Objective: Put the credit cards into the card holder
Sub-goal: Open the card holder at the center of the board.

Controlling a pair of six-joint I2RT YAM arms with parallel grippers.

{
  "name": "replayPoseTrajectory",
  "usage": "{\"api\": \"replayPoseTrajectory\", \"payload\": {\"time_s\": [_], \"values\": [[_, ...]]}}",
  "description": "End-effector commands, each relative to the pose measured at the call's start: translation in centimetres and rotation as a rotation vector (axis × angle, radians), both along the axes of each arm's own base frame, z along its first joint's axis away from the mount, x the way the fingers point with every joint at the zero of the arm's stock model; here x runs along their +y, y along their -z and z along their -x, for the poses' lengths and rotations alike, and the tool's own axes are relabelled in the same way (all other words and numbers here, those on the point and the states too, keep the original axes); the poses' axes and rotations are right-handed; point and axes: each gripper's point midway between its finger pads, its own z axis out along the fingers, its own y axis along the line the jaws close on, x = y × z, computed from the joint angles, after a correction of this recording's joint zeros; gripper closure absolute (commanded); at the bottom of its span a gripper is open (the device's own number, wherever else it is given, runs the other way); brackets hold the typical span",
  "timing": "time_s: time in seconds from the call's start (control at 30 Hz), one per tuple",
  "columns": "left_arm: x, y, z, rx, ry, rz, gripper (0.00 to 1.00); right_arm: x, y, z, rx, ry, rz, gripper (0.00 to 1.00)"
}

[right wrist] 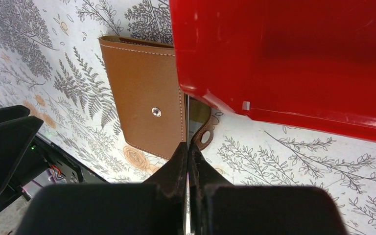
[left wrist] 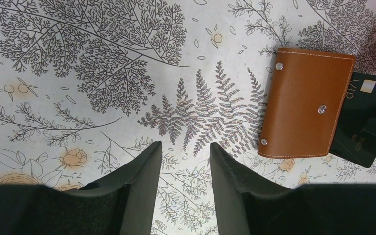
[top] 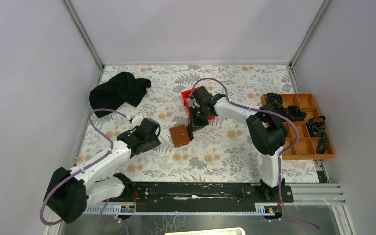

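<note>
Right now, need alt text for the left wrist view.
A closed brown leather folding wallet lies flat on a fern-printed tablecloth at right, a dark rectangular plastic card marked VIP poking out along its right edge. The left gripper, black fingers open, sits at the bottom edge, empty and apart from the wallet.

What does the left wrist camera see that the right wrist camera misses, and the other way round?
Only the left wrist view shows the dark card marked VIP, partly hidden at the edge of the card holder, and the left fingers, spread apart. Only the right wrist view shows the holder's tab clasp and the right fingers, pressed together. Both show the brown card holder on the floral table cover. The red bin fills much of the right view and is a sliver in the left.
</note>
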Motion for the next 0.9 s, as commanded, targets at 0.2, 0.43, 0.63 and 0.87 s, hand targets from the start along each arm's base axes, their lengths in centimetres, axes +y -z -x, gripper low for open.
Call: {"api": "replayPoseTrajectory", "payload": {"time_s": [0.2,0.43,0.63,0.87], "values": [[-0.9,-0.8,-1.2,-0.038,0.029,0.007,0.52,1.4,-4.6,-1.1,-0.055,0.018,-0.149,1.00],[-0.9,-0.7,-1.2,-0.034,0.033,0.007,0.52,1.6,-4.5,-1.0,-0.045,0.019,-0.164,1.00],[-0.9,-0.4,-1.1,-0.028,0.035,0.006,0.52,1.4,-3.3,-0.4,-0.021,0.024,-0.161,1.00],[-0.9,-0.3,-1.1,-0.024,0.035,0.004,0.52,1.2,-2.9,-0.3,-0.018,0.025,-0.156,1.00]]}}
